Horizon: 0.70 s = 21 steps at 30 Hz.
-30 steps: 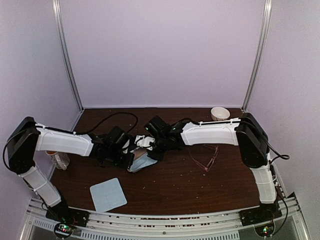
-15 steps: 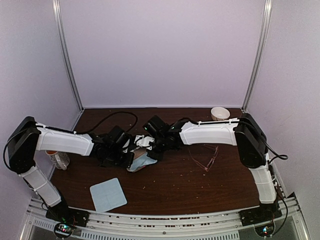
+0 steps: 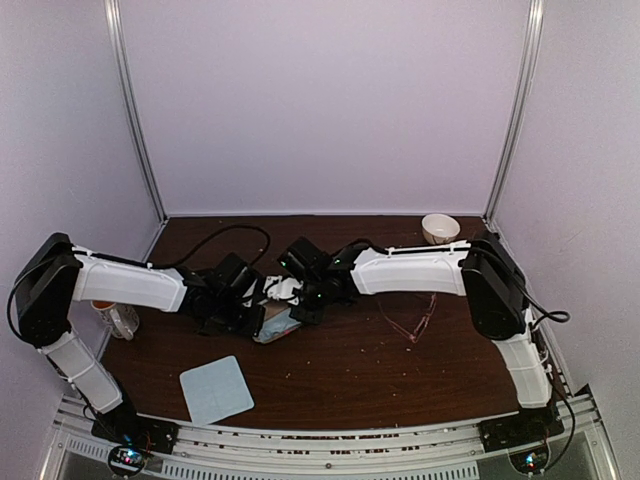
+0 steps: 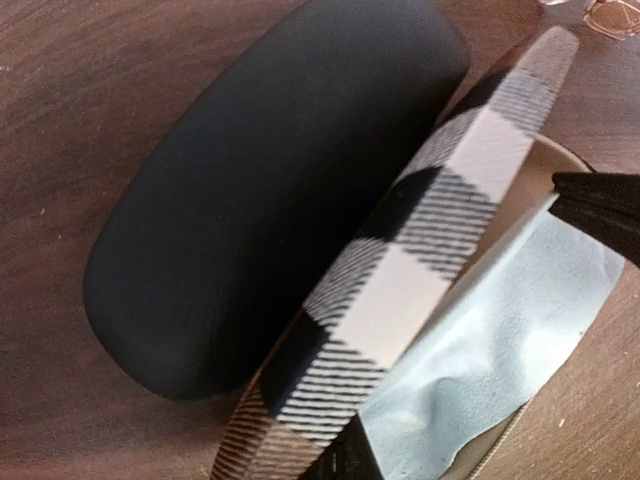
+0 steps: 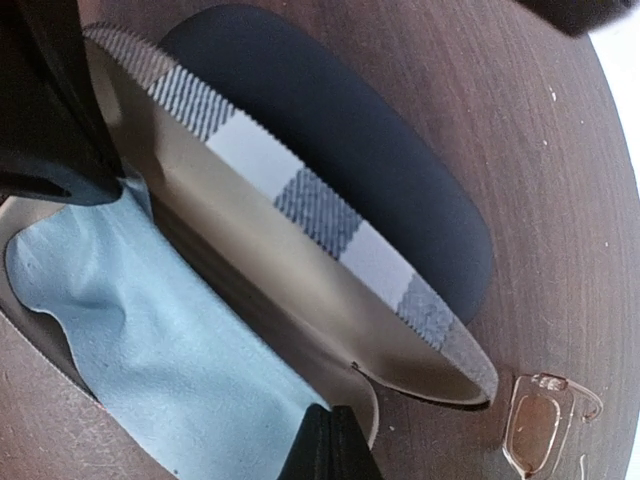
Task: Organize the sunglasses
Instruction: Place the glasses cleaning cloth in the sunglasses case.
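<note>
One pair of copper wire-framed sunglasses (image 3: 410, 318) lies on the table to the right of both grippers. A second pair (image 5: 540, 425) lies just beyond the end of an open plaid case (image 5: 300, 200), and a black oblong case (image 4: 260, 190) lies along the case's lid. A light blue cloth (image 5: 150, 340) lies in the open case. My left gripper (image 4: 352, 455) is shut, its tip at the inner foot of the lid. My right gripper (image 5: 335, 445) is shut at the case's rim on the cloth's edge. I cannot tell whether either gripper pinches anything.
A second light blue cloth (image 3: 215, 388) lies flat near the front left. A small white bowl (image 3: 440, 227) stands at the back right corner, and a jar (image 3: 118, 318) stands at the left edge under the left arm. The two arms meet over the case (image 3: 278, 322).
My right arm has shifted slightly left, and the open case has moved a little left with it. The left arm has barely moved.
</note>
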### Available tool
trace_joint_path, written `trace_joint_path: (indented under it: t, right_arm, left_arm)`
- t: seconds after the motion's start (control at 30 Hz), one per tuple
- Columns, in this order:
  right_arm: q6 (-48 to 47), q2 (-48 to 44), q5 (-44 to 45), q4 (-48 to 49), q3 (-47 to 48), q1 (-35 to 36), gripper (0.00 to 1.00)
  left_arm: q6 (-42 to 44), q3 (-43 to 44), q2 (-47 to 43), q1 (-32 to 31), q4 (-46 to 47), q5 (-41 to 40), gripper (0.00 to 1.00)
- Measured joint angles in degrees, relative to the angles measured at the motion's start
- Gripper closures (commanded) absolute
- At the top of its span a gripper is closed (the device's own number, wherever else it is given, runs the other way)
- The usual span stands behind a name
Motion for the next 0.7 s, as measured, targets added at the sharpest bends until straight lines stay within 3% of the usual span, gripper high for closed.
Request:
trace_joint_path:
  t: [0.7]
  right_arm:
    - [-2.7,1.2,8.5,-0.4,0.1,1.0,0.87]
  left_arm:
    - [0.8,-1.0,0.0,-0.2,-1.3,0.5,1.00]
